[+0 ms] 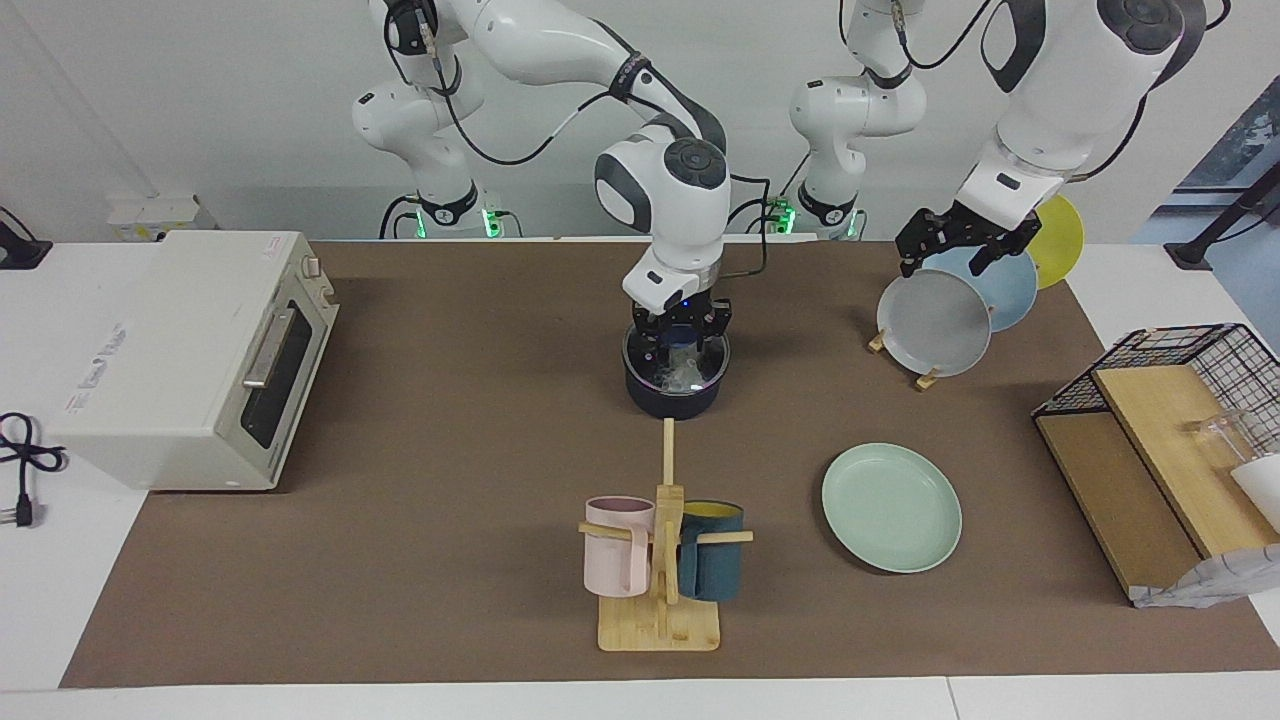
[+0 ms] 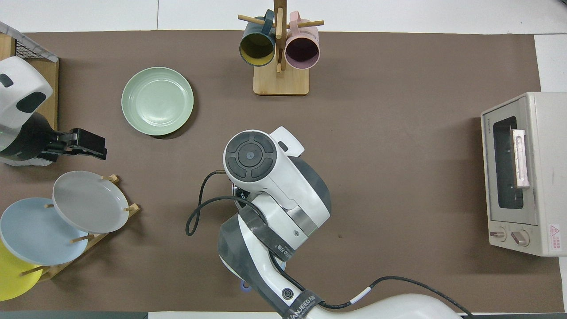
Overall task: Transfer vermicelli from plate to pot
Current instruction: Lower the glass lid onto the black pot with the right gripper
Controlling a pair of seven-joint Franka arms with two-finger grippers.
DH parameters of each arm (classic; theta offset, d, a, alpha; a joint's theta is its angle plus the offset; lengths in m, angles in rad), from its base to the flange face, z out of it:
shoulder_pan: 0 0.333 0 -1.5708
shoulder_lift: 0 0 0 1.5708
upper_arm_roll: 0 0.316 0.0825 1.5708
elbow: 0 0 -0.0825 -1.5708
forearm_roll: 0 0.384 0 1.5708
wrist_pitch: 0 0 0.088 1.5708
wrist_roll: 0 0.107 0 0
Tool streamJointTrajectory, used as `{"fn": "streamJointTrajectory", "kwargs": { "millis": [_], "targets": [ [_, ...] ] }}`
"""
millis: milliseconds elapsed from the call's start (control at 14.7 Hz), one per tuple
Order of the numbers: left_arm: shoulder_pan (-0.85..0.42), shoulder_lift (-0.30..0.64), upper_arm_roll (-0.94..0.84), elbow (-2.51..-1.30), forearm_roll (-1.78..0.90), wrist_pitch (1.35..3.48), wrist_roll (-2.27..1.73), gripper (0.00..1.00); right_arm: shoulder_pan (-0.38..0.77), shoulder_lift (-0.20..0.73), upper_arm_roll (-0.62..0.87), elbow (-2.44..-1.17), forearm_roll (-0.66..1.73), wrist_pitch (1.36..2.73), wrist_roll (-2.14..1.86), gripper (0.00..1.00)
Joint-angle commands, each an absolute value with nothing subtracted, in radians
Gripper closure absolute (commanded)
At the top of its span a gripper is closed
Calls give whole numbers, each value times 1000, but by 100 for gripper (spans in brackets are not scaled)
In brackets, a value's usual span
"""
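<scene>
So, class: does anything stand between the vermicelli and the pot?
Yes, the pot's glass lid. The right gripper is at the glass lid covering the pot, with the vermicelli whitish inside the rim. The plate lies bare.

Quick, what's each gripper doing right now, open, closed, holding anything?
Left gripper: open, empty, over the rack of upright plates.
Right gripper: at the pot's mouth over the vermicelli; open or closed cannot be told.
</scene>
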State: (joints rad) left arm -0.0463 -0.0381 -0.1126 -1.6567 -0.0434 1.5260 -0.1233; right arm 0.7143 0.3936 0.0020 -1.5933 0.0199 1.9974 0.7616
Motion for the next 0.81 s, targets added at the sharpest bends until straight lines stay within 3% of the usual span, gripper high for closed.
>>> {"fn": "streamJointTrajectory", "kwargs": {
  "millis": [0,679,746],
  "targets": [
    [-49,-57,-110,-1667,-58,1523,-152,0,715,391,5,-1597,8,2028,801,100],
    [-49,-57,-110,-1667,-57,1523,-152,0,710,394,5,-1626,17,2072,799,100],
    [-49,-57,-110,-1667,-58,1523,-152,0,703,394,6,-1626,21,2078,798,87]
  ]
}}
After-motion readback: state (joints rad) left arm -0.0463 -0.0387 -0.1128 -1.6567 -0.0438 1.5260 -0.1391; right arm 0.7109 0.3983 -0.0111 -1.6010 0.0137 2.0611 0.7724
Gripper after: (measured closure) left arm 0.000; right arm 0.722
